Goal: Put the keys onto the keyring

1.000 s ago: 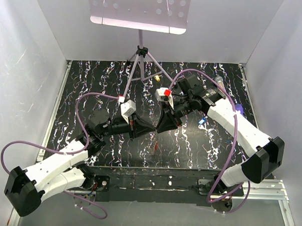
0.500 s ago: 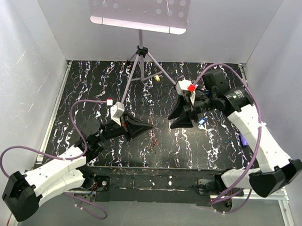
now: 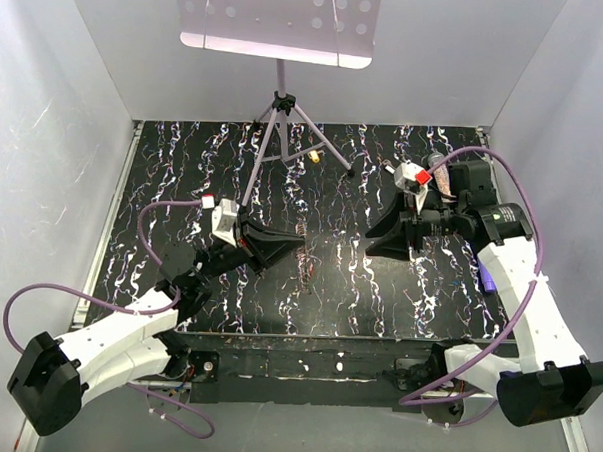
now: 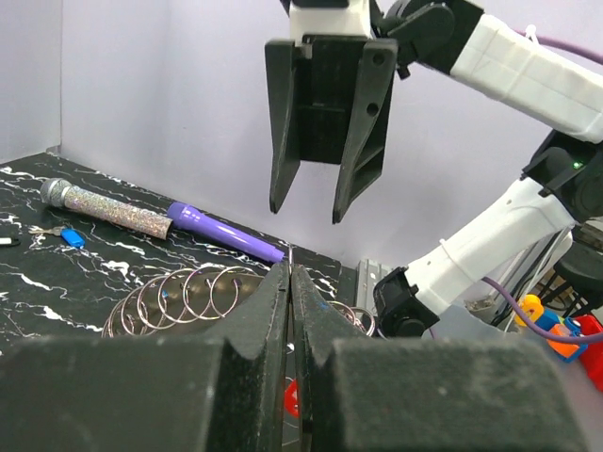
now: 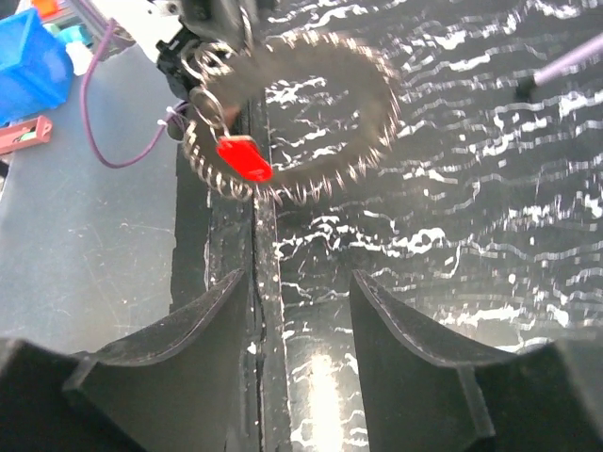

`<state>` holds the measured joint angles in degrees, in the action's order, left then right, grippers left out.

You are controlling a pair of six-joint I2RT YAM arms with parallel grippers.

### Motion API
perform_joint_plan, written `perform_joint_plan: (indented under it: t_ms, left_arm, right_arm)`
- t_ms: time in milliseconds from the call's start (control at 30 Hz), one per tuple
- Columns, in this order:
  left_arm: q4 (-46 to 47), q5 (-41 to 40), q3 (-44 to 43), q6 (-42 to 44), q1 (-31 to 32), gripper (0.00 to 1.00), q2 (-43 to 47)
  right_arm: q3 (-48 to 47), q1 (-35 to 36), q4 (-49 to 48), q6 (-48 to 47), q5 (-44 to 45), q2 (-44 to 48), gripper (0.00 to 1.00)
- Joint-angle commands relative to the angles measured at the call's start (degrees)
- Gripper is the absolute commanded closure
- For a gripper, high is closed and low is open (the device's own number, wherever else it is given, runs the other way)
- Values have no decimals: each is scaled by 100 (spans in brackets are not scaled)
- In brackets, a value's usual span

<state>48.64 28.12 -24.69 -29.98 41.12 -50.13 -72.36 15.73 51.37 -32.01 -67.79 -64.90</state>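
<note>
My left gripper (image 4: 290, 275) is shut on the keyring (image 5: 381, 122), a jagged grey loop hanging from its tips above the table's near edge. A red key (image 5: 243, 158) dangles on the ring, also showing between the left fingers as a red key (image 4: 292, 395). The ring's coils (image 4: 193, 294) spread to both sides of the jaws. My right gripper (image 5: 298, 275) is open and empty, a hand's width back from the ring, facing the left gripper (image 3: 302, 244). A blue key (image 4: 73, 237) lies on the mat behind it. A yellow key (image 3: 314, 156) lies near the tripod.
A tripod stand (image 3: 280, 105) with a perforated tray stands at the back centre. A glittery tube (image 4: 104, 205) and a purple flashlight (image 4: 226, 234) lie end to end at the mat's right side. White walls enclose the black marbled mat (image 3: 184, 171).
The two grippers were together at the centre a second ago. The right gripper has opened and pulled back to the right. The left gripper has drawn slightly left, keeping the ring.
</note>
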Motion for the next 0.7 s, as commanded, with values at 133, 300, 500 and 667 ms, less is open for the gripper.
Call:
perform_joint_plan:
  t_ms: [133,300,500,667]
  left_arm:
    - [523,-149,139,18,10,100,-32]
    - [470,-70,183,159,10,100,-32]
    - [1522,613,429,62,-34,100,-251]
    - [2186,2335,106,202,-52,100,-665]
  right_arm:
    - [836,-816,-453,389,994,593,35]
    - [1153,-1439,-497,599,1497,602,30]
    - [996,-1889,599,-733,164,286,30]
    - [715,-1810,2453,-3483,-910,-144,31]
